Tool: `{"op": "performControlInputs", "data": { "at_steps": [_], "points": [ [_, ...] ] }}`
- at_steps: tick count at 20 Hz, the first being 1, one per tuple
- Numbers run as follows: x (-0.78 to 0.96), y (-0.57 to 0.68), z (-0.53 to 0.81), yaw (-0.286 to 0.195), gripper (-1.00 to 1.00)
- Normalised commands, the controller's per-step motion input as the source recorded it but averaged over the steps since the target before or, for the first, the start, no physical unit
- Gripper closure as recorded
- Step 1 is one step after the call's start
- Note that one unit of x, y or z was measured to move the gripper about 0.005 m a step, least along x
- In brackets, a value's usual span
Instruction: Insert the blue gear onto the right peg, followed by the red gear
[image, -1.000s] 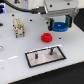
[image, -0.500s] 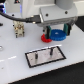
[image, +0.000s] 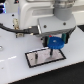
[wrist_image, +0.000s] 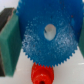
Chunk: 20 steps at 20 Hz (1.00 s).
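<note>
My gripper is shut on the blue gear and holds it flat just above the grey, black-rimmed plate. The right peg, a thin dark pin, stands just below the gear's edge on the exterior view's left. In the wrist view the blue gear fills the frame between the teal fingers, its centre hole showing white. The red gear lies on the table beyond it. In the exterior view only a speck of the red gear shows behind the blue one.
The white table carries the plate near its middle. The arm's white body and black cables fill the top of the exterior view. A shorter dark pin stands on the plate toward the exterior view's left.
The gripper has come across with the blue gear, from beside the red gear to just over the plate. The red gear is now mostly hidden behind it.
</note>
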Motion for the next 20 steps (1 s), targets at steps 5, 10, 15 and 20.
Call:
{"op": "performControlInputs", "data": {
  "at_steps": [5, 10, 15, 20],
  "points": [
    [0.13, -0.21, -0.10, 0.000, 1.00],
    [0.20, -0.08, -0.13, 0.000, 1.00],
    [0.20, 0.02, 0.09, 0.000, 1.00],
    [0.30, 0.09, 0.27, 0.000, 1.00]
  ]
}}
